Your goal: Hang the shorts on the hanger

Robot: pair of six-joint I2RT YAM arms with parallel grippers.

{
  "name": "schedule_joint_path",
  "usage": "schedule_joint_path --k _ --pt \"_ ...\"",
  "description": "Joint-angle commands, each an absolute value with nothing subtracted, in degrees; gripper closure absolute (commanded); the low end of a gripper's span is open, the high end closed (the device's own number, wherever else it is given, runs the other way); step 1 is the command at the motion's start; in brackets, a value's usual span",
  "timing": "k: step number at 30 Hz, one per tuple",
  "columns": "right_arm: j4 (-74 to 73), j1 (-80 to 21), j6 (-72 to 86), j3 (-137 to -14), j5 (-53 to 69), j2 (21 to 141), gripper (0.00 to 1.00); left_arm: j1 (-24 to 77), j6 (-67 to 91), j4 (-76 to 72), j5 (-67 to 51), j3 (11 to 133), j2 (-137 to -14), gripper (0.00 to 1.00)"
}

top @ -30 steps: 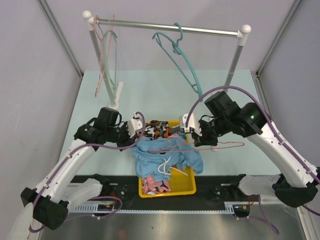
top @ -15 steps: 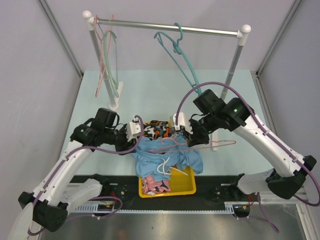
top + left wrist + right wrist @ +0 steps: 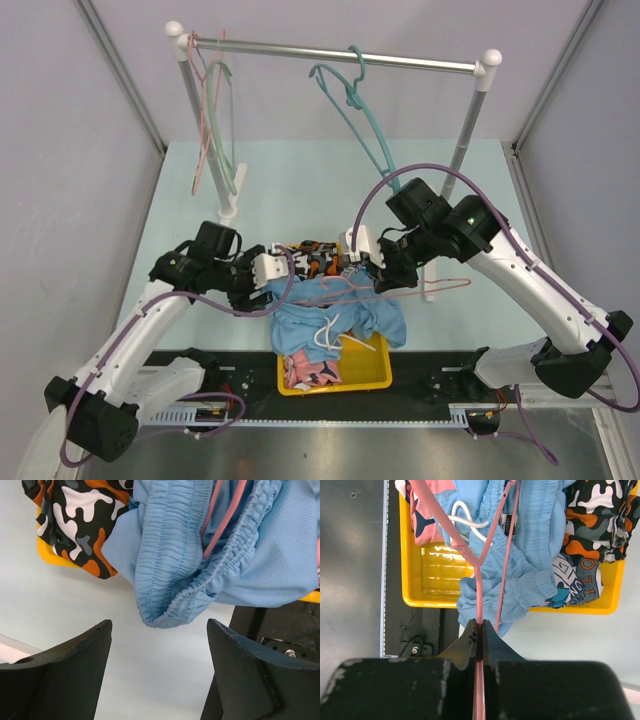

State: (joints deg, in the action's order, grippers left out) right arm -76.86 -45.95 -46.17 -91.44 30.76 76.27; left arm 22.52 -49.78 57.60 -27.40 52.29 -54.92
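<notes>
One hanger (image 3: 478,595) through one shorts (image 3: 540,525)

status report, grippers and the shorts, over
Left gripper open, empty, shorts waistband just ahead. Right gripper shut on hanger, its wire inside the waistband. Shorts draped over yellow bin, camo shorts alongside.

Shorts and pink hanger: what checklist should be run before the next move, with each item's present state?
1. Right claw shut on the hanger: ok.
2. Left claw open, nothing between its fingers: ok.
3. Hanger wire inside the waistband fold of the shorts: ok.
4. Shorts hanging evenly on the hanger: not ok, bunched over the yellow bin.
5. Drawstring clear of the hanger wire: cannot tell.
</notes>
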Motion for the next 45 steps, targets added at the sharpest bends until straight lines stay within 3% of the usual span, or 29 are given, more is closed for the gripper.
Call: schedule_joint_path --k 1,3,4,6,7,8,10,14,30,37,45 --pt "-76.0 -46.3 -47.4 -94.1 32.8 75.1 1.0 22.2 -52.4 51.1 -31.1 50.2 -55.5 0.24" --pt "-75.9 -46.4 -46.9 -94.2 32.7 75.0 1.0 22.1 -53.3 51.8 -34.7 50.9 -55.9 0.33" --pt "-75.6 -46.3 -46.6 -94.3 32.7 75.1 1.0 22.2 -54.1 52.8 -35.8 51.2 -56.1 0.43" --pt "-74.6 -46.3 -45.9 -94.6 32.8 75.3 1.0 22.2 -55.1 54.0 -39.0 52.1 -55.9 0.55" --pt "-74.3 -46.3 -45.2 -94.7 32.9 75.5 1.0 22.3 -55.4 54.3 -39.9 52.5 -55.4 0.7" --pt "-73.7 -46.4 -44.7 -94.7 32.9 75.5 1.0 22.3 -55.5 54.9 -40.5 52.7 -55.2 0.78" --pt "-72.3 -46.4 -43.4 -94.7 32.8 75.8 1.0 22.4 -55.3 55.6 -42.1 54.0 -54.2 0.88" --pt "-70.8 -46.4 -42.1 -95.1 34.0 76.9 1.0 23.4 -53.5 56.2 -42.5 56.3 -52.2 0.98" --pt "-50.1 -51.1 -32.1 -90.3 29.3 77.4 1.0 26.4 -46.3 55.9 -41.3 61.8 -50.4 1.0" --pt "-57.6 -50.8 -34.2 -88.9 20.9 71.2 1.0 26.3 -41.4 52.8 -33.5 60.6 -49.4 1.0" --pt "-57.8 -50.9 -33.1 -87.0 18.6 66.1 1.0 26.4 -38.0 49.4 -33.7 60.7 -49.7 1.0"
